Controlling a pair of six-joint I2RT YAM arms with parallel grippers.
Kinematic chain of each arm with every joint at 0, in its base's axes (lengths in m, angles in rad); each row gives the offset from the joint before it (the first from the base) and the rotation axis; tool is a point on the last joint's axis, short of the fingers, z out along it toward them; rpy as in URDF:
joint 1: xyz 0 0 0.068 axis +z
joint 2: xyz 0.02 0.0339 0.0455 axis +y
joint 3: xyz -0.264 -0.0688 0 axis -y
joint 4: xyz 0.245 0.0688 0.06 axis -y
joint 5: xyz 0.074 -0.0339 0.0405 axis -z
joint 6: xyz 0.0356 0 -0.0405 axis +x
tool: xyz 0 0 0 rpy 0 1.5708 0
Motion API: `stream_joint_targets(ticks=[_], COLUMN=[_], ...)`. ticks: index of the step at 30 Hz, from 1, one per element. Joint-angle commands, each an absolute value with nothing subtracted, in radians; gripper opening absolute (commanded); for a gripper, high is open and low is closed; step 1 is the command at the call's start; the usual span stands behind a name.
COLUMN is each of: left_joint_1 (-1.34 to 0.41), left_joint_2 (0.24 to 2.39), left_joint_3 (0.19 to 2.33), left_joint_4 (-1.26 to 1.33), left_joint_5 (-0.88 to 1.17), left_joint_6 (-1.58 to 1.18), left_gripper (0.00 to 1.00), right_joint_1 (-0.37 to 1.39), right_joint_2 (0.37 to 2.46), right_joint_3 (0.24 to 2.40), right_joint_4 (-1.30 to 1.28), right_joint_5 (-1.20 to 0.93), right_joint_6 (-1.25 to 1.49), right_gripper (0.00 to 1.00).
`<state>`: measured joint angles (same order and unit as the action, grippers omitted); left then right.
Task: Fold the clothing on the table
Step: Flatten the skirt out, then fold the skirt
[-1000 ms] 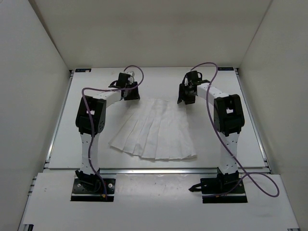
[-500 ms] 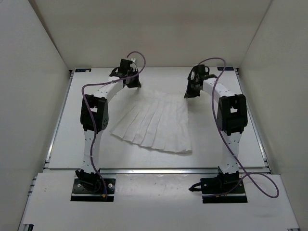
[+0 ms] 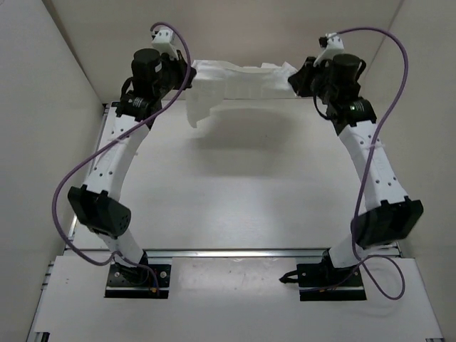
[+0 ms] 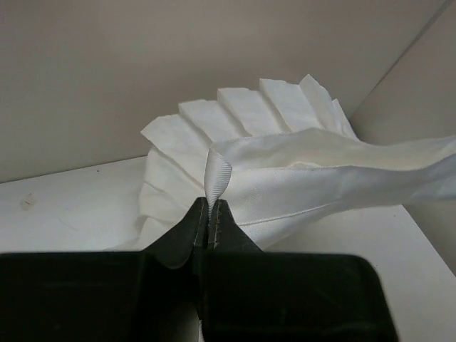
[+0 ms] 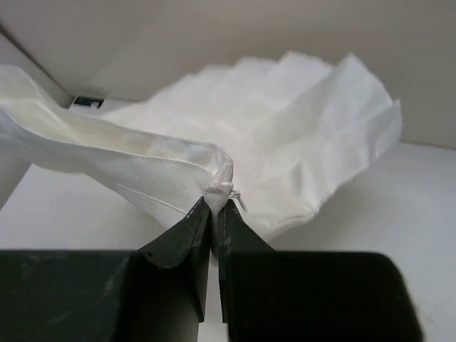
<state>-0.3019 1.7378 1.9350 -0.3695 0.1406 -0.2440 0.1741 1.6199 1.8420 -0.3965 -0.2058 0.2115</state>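
**White fabric lifted between two pinching grippers**

The clothing (image 3: pixel 235 82), which lay flat at the table's centre a second ago, now hangs stretched at 12 o'clock over the table (image 3: pixel 235 192). The left gripper (image 3: pixel 187 71) pinches its corner at 11 o'clock and the right gripper (image 3: pixel 293 80) its corner at 1 o'clock, jaws nearly together on the hem. The drooping left fold possibly clears the surface. The back wall (image 3: pixel 235 35) stands just behind.

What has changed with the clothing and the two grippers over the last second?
The left gripper and right gripper closed on the clothing's far edge and raised it off the table, upward and farther back. It now hangs stretched between them. The table itself stayed as it was.
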Motion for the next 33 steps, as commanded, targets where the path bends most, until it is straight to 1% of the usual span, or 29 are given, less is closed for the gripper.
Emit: stream_joint_targets(ticks=[1, 2, 3, 4, 5, 6, 7, 9, 11, 13, 14, 15, 18, 20, 22, 26, 28, 30, 33], left_joint_1=[-0.374, -0.412, -0.437, -0.475, -0.503, -0.521, -0.561, -0.610, -0.663, -0.634, -0.582, -0.537, -0.476, -0.457, -0.452, -0.479, -0.486, -0.488, -0.485], left_joint_2=[1.650, 1.623, 1.565, 1.499, 1.441, 1.416, 1.358, 1.266, 1.177, 1.103, 1.098, 1.110, 1.210, 1.296, 1.359, 1.488, 1.555, 1.621, 1.672], left_joint_3=[1.691, 1.634, 1.518, 1.403, 1.287, 1.237, 1.148, 1.053, 0.959, 0.869, 0.839, 0.839, 0.856, 0.894, 0.929, 1.047, 1.120, 1.207, 1.262], left_joint_4=[-0.381, -0.367, -0.356, -0.356, -0.350, -0.357, -0.376, -0.457, -0.460, -0.414, -0.404, -0.410, -0.385, -0.371, -0.332, -0.259, -0.267, -0.287, -0.273], left_joint_5=[0.071, 0.033, 0.014, -0.018, -0.034, -0.032, -0.038, -0.061, -0.069, -0.055, -0.032, -0.019, -0.006, 0.000, 0.025, 0.009, 0.017, 0.014, 0.017], left_joint_6=[-0.175, -0.172, -0.164, -0.176, -0.201, -0.231, -0.254, -0.360, -0.418, -0.462, -0.474, -0.471, -0.425, -0.399, -0.371, -0.293, -0.276, -0.273, -0.265], left_gripper=[0.00, 0.00, 0.00, 0.00, 0.00, 0.00, 0.00, 0.00, 0.00, 0.00, 0.00, 0.00, 0.00, 0.00, 0.00, 0.00, 0.00, 0.00, 0.00], right_joint_1=[0.179, 0.186, 0.190, 0.195, 0.208, 0.222, 0.248, 0.313, 0.365, 0.338, 0.304, 0.269, 0.227, 0.219, 0.207, 0.172, 0.157, 0.138, 0.118], right_joint_2=[1.543, 1.469, 1.406, 1.373, 1.317, 1.263, 1.206, 1.131, 1.092, 1.074, 1.087, 1.119, 1.225, 1.310, 1.351, 1.352, 1.344, 1.342, 1.336], right_joint_3=[1.503, 1.364, 1.242, 1.186, 1.087, 1.003, 0.967, 0.882, 0.861, 0.836, 0.827, 0.819, 0.830, 0.842, 0.856, 0.818, 0.805, 0.801, 0.799], right_joint_4=[-0.299, -0.264, -0.255, -0.247, -0.242, -0.258, -0.261, -0.317, -0.340, -0.315, -0.311, -0.302, -0.259, -0.245, -0.235, -0.169, -0.176, -0.189, -0.184], right_joint_5=[-0.218, -0.215, -0.207, -0.219, -0.232, -0.236, -0.236, -0.175, -0.158, -0.202, -0.221, -0.233, -0.290, -0.287, -0.276, -0.279, -0.264, -0.291, -0.291], right_joint_6=[0.189, 0.205, 0.221, 0.227, 0.244, 0.267, 0.273, 0.317, 0.345, 0.354, 0.348, 0.330, 0.286, 0.275, 0.285, 0.321, 0.330, 0.327, 0.312], right_gripper=[0.00, 0.00, 0.00, 0.00, 0.00, 0.00, 0.00, 0.00, 0.00, 0.00, 0.00, 0.00, 0.01, 0.00, 0.00, 0.00, 0.00, 0.00, 0.00])
